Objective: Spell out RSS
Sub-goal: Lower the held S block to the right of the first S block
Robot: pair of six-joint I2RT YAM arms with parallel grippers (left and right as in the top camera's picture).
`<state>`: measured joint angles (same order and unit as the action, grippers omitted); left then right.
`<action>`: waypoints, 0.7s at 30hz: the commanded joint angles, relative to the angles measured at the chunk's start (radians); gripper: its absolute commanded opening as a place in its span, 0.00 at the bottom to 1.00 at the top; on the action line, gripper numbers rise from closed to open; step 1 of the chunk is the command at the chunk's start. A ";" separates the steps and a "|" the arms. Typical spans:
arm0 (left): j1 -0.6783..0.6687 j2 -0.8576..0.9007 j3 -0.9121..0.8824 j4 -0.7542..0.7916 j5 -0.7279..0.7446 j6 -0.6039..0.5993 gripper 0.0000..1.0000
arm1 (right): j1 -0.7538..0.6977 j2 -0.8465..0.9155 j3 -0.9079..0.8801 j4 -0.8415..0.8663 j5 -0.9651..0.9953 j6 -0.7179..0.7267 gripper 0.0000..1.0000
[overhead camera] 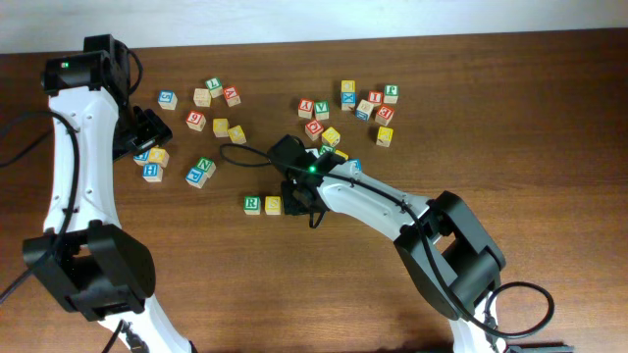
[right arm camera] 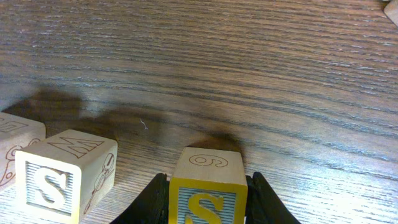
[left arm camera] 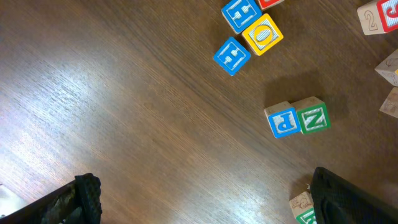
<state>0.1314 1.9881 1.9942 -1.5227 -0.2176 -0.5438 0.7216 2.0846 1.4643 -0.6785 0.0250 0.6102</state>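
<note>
RSS cubes (overhead camera: 273,205) lie mid-scene on the counter (overhead camera: 549,147). Right fingers (right arm camera: 151,202) are clamped on one yellow S cube (right arm camera: 208,186), just right of the other S cube (right arm camera: 65,177), which sits just beside the green R cube (overhead camera: 252,204). Left fingers (left arm camera: 351,199) gape wide apart above blue and yellow loose cubes (left arm camera: 231,56) at far left.

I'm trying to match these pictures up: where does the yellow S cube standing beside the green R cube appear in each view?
Overhead: the placed S cube sits below centre, right of the R cube.
Left wrist: not in it.
Right wrist: the cube is lower left, S facing the camera.
Shared landmark: the right gripper, shut on a second S cube, just right of it in both.
</note>
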 commanded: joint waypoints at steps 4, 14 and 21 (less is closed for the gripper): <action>0.003 -0.013 0.006 -0.001 -0.005 -0.017 0.99 | -0.035 0.011 0.023 -0.002 -0.022 0.056 0.25; 0.003 -0.013 0.006 0.000 -0.005 -0.017 0.99 | -0.035 0.011 0.023 -0.005 -0.032 -0.027 0.25; 0.003 -0.013 0.006 -0.001 -0.005 -0.017 0.99 | -0.035 0.011 0.023 -0.008 -0.036 0.003 0.22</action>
<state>0.1314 1.9881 1.9942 -1.5227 -0.2176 -0.5438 0.6888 2.0846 1.4673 -0.6838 -0.0013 0.5980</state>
